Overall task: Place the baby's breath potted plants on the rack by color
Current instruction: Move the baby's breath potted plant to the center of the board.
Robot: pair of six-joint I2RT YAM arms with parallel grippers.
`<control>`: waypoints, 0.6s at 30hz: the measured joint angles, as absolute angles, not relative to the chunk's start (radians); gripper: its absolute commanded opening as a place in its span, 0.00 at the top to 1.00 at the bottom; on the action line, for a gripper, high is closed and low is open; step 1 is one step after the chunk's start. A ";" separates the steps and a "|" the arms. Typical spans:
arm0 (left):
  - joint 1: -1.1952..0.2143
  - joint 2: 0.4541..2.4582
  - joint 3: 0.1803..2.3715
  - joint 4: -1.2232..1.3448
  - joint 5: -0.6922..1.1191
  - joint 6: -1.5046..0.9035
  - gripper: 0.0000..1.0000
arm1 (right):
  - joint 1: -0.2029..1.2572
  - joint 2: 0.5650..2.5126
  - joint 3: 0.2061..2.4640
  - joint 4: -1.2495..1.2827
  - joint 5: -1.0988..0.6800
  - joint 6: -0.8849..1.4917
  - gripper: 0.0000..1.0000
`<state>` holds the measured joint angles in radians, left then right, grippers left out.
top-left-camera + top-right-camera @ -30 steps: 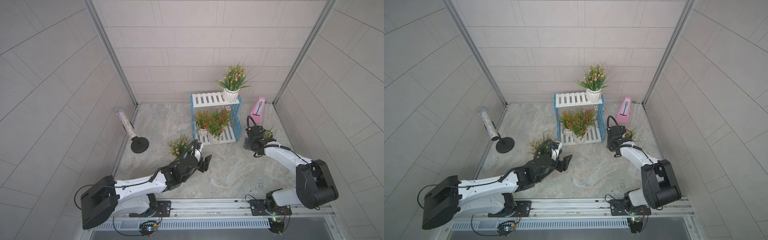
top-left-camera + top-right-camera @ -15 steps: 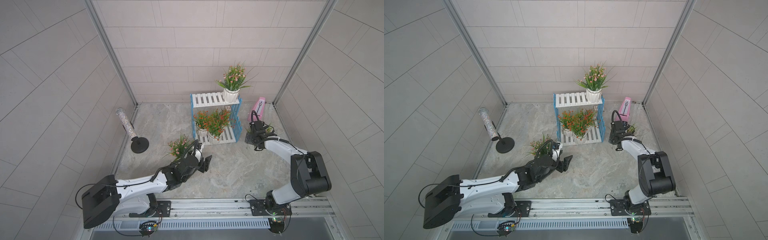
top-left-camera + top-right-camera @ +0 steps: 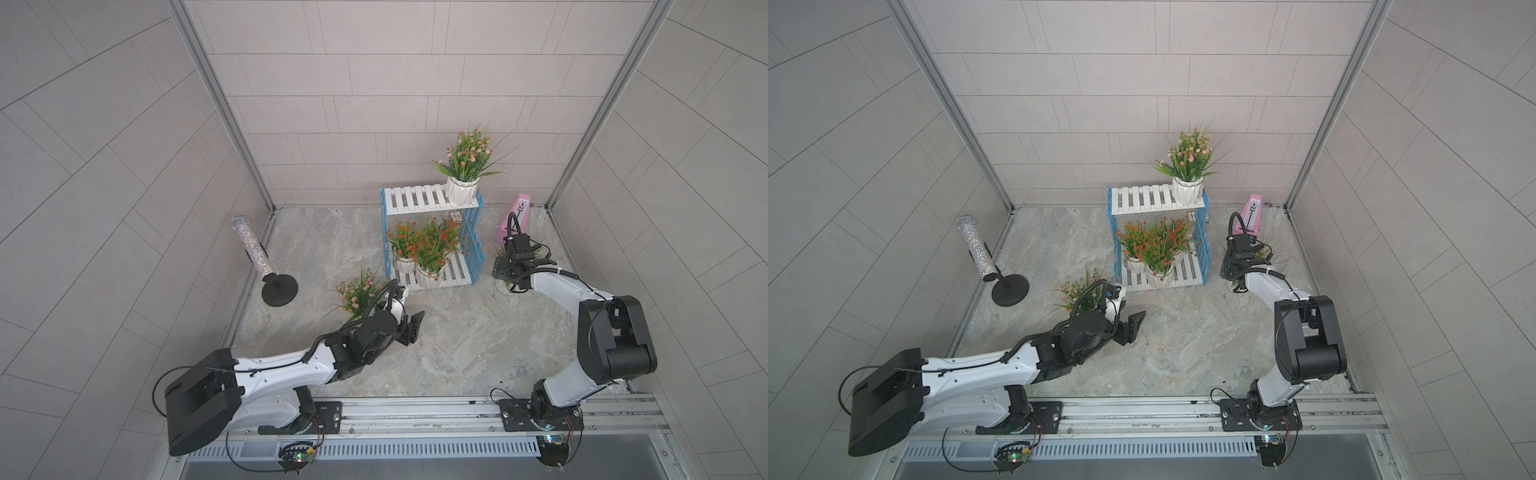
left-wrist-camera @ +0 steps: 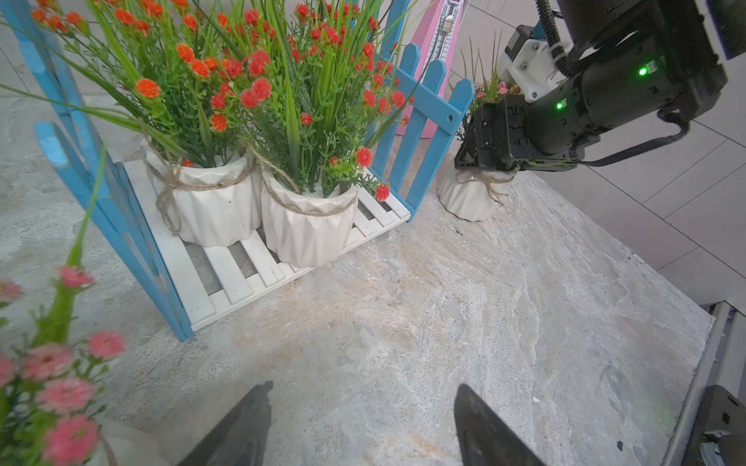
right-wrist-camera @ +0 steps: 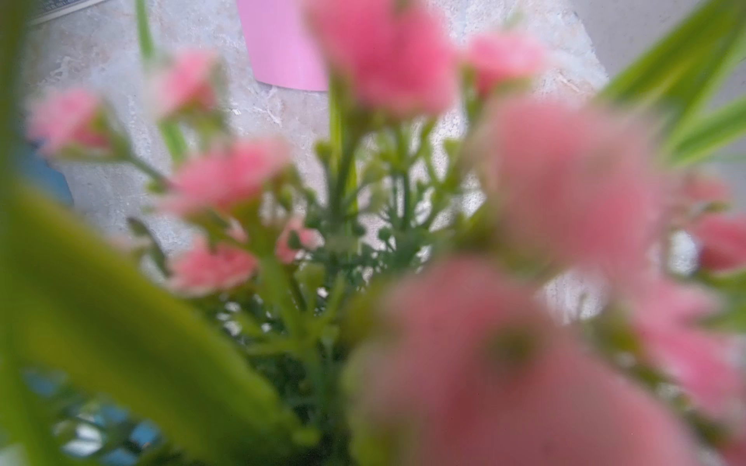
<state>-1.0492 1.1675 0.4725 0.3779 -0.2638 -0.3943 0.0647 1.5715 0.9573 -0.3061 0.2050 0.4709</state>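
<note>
Left gripper (image 4: 363, 389): jaws spread, empty.
Right gripper (image 3: 507, 278): in pink plant (image 4: 468, 193) foliage, 3 o'clock of rack (image 3: 415, 199); jaws hidden, cannot tell.

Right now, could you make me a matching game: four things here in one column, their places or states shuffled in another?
Things:
1 orange-red plants
2 pink metronome
3 glittery tube
4 left gripper

Places or states:
A far left side
B open, empty
C on the rack, lower shelf
D right of the rack

Pairs: 1-C, 2-D, 3-A, 4-B
</note>
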 measured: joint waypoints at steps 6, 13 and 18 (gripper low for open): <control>-1.049 1.168 0.472 0.377 -0.259 -0.392 0.25 | 0.086 1.518 0.907 -0.310 0.196 0.471 0.23; -1.049 1.155 0.472 0.377 -0.249 -0.376 0.25 | 0.174 1.347 0.785 -0.392 0.170 0.475 0.23; -1.049 1.118 0.448 0.397 -0.234 -0.352 0.25 | 0.260 1.211 0.720 -0.475 0.162 0.476 0.24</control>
